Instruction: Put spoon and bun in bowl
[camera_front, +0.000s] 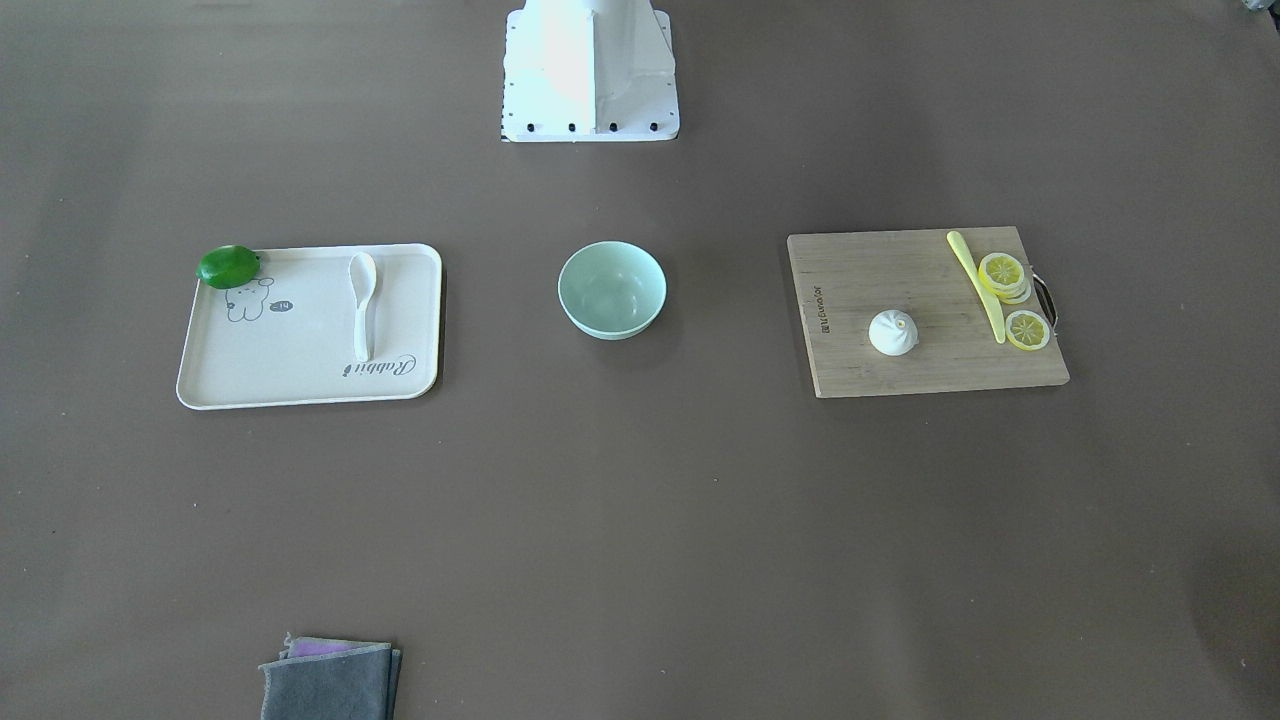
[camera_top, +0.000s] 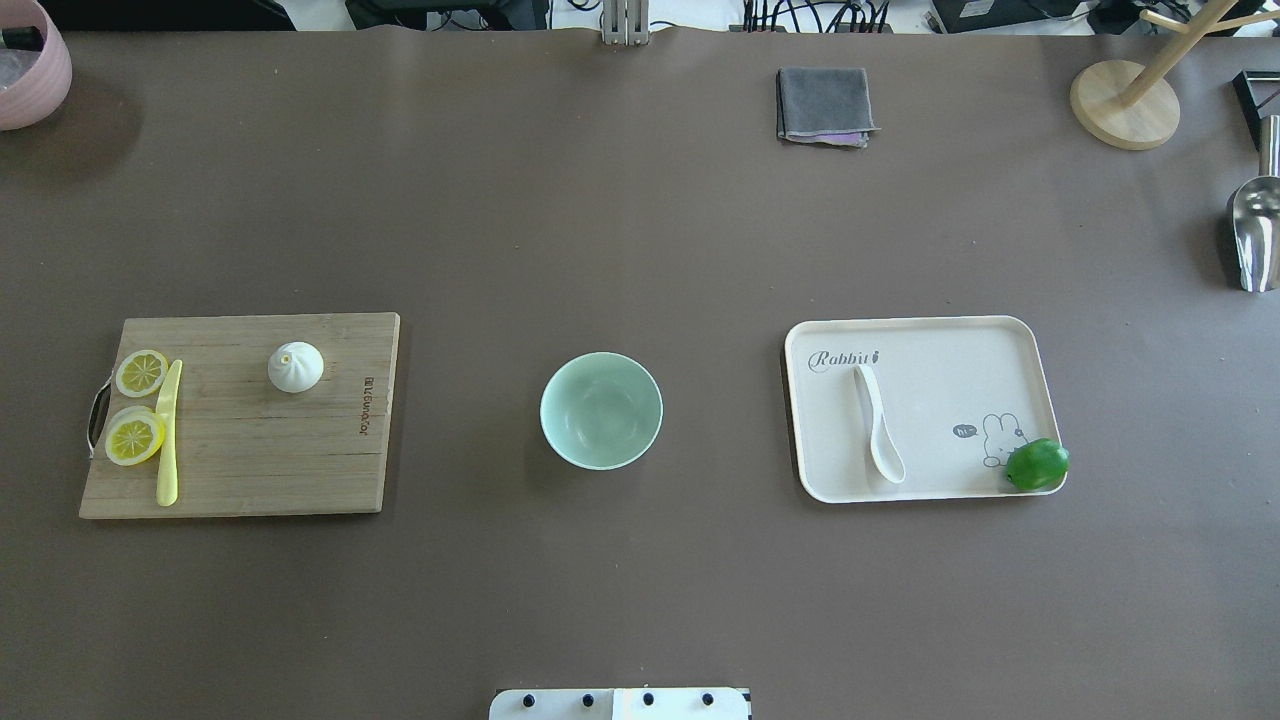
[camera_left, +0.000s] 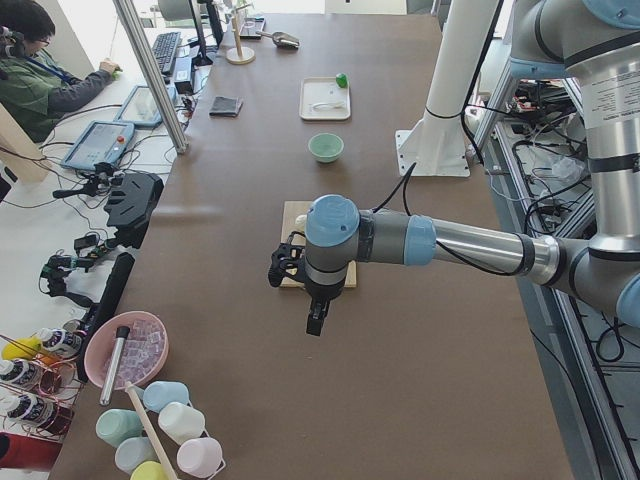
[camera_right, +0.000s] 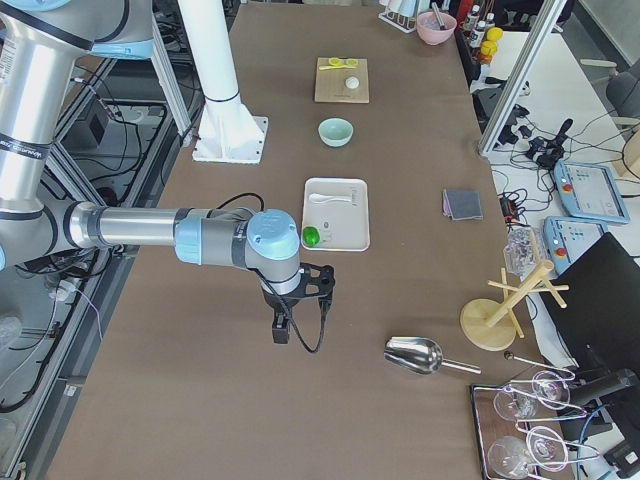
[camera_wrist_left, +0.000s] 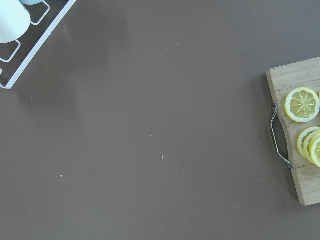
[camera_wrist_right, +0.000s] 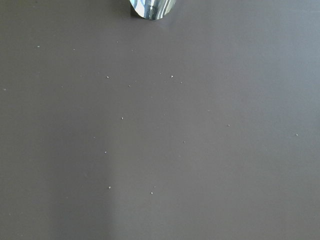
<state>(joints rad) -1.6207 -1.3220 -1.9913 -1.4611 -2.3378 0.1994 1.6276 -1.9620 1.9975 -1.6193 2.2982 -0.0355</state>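
The white spoon (camera_front: 362, 310) lies on a cream tray (camera_front: 290, 370), on the robot's right side; it also shows in the overhead view (camera_top: 880, 430). The white bun (camera_front: 893, 332) sits on a wooden cutting board (camera_front: 870, 270), on the robot's left side. The mint-green bowl (camera_front: 612, 322) stands empty between them. My left gripper (camera_left: 313, 327) shows only in the exterior left view, hanging over bare table short of the board. My right gripper (camera_right: 281, 332) shows only in the exterior right view, short of the tray. I cannot tell whether either is open or shut.
A green lime (camera_front: 229, 266) rests on the tray's corner. Lemon slices (camera_front: 1003, 272) and a yellow stick (camera_front: 978, 285) lie on the board. A folded grey cloth (camera_front: 330, 680), a metal scoop (camera_top: 1255, 235), a wooden stand (camera_top: 1125, 100) and a pink bowl (camera_top: 30, 70) sit at the table's edges.
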